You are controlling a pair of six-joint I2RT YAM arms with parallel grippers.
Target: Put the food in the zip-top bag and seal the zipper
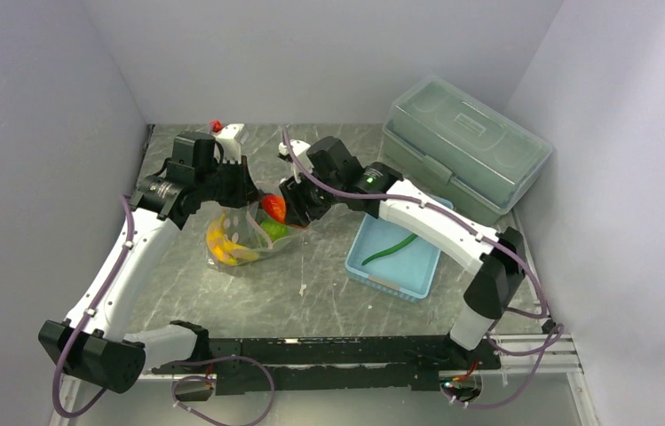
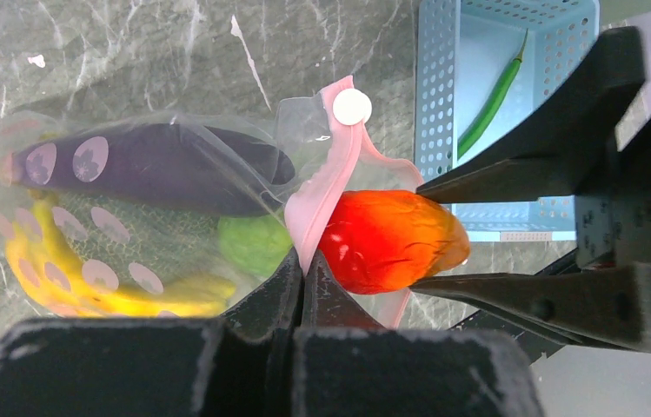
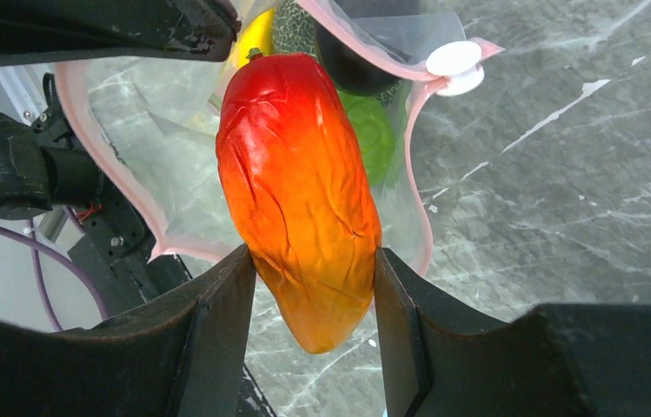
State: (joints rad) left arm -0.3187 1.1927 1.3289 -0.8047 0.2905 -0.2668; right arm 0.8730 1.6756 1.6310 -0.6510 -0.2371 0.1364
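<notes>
1. Right gripper (image 3: 313,287): clamped across the orange-red piece (image 3: 295,182), one finger on each long side, lower tip of the piece poking out below the fingers.
2. Piece held above the table (image 1: 337,293), at the open mouth of the bag (image 1: 240,244), upper tip pointed into the opening; in the left wrist view, pressed against the zipper (image 2: 326,187). Hard to tell whether any of it is past the rim.
3. Left gripper (image 2: 302,269): jaws together, pinching the zipper edge just beside the piece and holding that lip of the bag up.
4. White slider (image 2: 352,107) at one end of the zipper, just beyond the piece.
5. Inside the bag: eggplant (image 2: 156,165) along one side, bananas (image 2: 69,278) along the other, netted melon (image 2: 165,239) between them, lime fruit (image 2: 255,243) nearest the mouth, close to the piece.
6. Bag lying on the table between the two grippers, mouth gaping toward the right one.
7. Green vegetable (image 1: 389,249) lying alone in the blue basket (image 1: 368,266), well apart from both grippers.
8. Lidded box (image 1: 466,146) behind the basket, against the right wall.
</notes>
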